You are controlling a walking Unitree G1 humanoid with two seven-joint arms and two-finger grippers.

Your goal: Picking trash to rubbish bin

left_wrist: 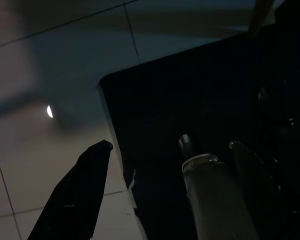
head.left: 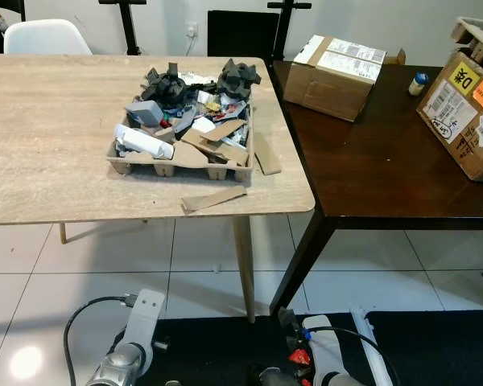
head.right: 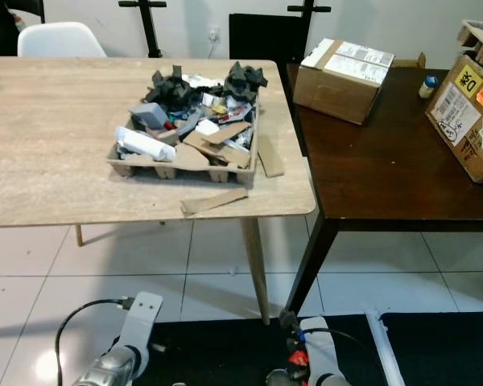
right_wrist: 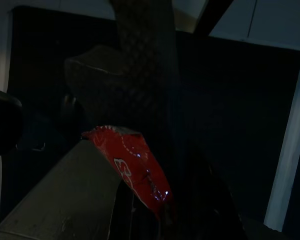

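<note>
A cardboard tray (head.left: 121,157) piled with scrap trash (head.left: 195,104) sits on the light wooden table (head.left: 56,137). Loose cardboard strips (head.left: 214,198) lie beside it near the table's front edge. Both arms hang low in front of the table, above the floor. My right gripper (right_wrist: 149,150) is shut on a red wrapper (right_wrist: 138,172), which also glints red (head.left: 299,356) beside the right arm (head.left: 328,354). The fingers of my left gripper (left_wrist: 170,145) stand open over the edge of a black mat (left_wrist: 200,75), with nothing between them. The left arm (head.left: 134,344) is at the bottom left.
A dark brown table (head.left: 386,169) adjoins on the right, carrying cardboard boxes (head.left: 334,74) (head.left: 467,108) and a small bottle (head.left: 419,83). A white chair (head.left: 47,36) stands behind. Table legs (head.left: 243,265) rise from white tiles (head.left: 32,281); a black mat (head.left: 217,346) lies underfoot.
</note>
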